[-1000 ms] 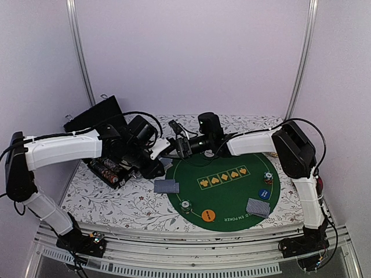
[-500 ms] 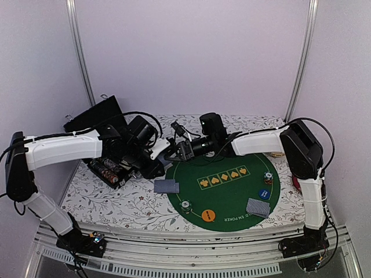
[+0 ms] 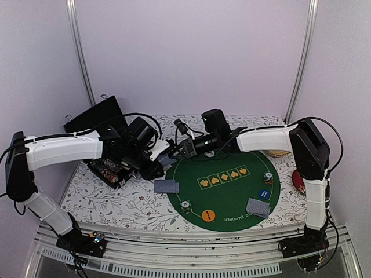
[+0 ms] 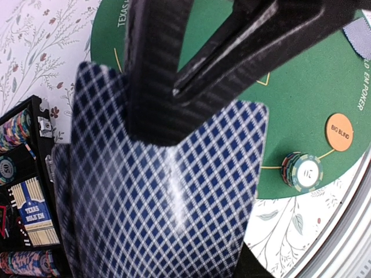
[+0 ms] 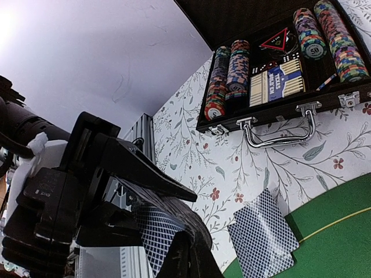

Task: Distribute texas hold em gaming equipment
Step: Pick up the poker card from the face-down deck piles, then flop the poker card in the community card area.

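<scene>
Floral tablecloth (image 3: 116,200), green felt mat (image 3: 232,198)

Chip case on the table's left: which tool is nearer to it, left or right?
Left. The left tool, gripping cards, hangs just right of the chip case; the right tool is farther right, pinching those cards at the edge of the green mat.

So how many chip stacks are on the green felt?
2: one chip stack at the near-left edge of the felt, the other stack on its right side. Others may be hidden.

The blurred cards (image 4: 168,202) run off the bottom edge, tops behind fingers (image 4: 156,75).
</scene>
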Controlling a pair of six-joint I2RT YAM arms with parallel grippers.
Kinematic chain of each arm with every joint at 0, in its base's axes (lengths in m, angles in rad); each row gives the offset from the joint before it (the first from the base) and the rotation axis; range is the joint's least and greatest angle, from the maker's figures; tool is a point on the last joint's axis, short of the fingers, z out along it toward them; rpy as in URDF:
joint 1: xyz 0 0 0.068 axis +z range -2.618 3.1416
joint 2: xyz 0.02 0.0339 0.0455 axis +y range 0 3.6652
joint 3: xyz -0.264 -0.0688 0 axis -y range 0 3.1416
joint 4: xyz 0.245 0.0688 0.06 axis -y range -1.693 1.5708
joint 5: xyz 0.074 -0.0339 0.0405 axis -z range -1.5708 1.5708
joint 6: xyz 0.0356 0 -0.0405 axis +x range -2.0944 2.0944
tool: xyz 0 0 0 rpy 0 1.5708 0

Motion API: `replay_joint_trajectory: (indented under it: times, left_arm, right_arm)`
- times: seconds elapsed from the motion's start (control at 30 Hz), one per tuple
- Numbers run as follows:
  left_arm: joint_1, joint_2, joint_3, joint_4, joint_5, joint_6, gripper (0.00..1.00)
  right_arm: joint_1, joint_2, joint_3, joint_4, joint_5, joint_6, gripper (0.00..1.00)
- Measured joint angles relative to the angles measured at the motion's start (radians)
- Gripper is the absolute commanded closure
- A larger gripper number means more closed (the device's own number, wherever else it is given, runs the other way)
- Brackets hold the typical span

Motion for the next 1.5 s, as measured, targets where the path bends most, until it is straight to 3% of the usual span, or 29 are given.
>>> replay_joint_trajectory:
  times: [0.17,0.43,0.73,0.93,1.13,1.33,1.5]
  left_arm:
    - [0.000,0.000,-0.003,0.001,-0.002,0.000,0.61]
    - [0.000,0.000,-0.005,0.003,-0.008,-0.003,0.61]
    - [0.014,0.000,-0.027,0.003,-0.014,-0.022,0.61]
    - [0.046,-0.005,-0.044,0.005,-0.018,-0.043,0.61]
    - [0.067,-0.040,-0.076,0.007,-0.021,-0.062,0.61]
    - [0.077,-0.093,-0.114,0.011,-0.025,-0.069,0.61]
    - [0.088,-0.101,-0.117,0.015,-0.024,-0.066,0.61]
  right_arm:
    - [-0.006,-0.028,-0.005,-0.039,0.019,-0.021,0.98]
    - [-0.086,-0.206,-0.098,-0.123,0.076,-0.106,0.98]
    - [-0.118,-0.459,-0.195,-0.261,0.423,-0.516,0.98]
    - [-0.078,-0.389,-0.253,-0.229,0.683,-0.813,0.98]
    - [0.067,-0.229,-0.269,-0.067,0.902,-1.114,0.98]
    - [0.166,-0.161,-0.372,0.040,1.023,-1.330,0.98]
    - [0.198,-0.158,-0.480,-0.009,1.023,-1.418,0.98]
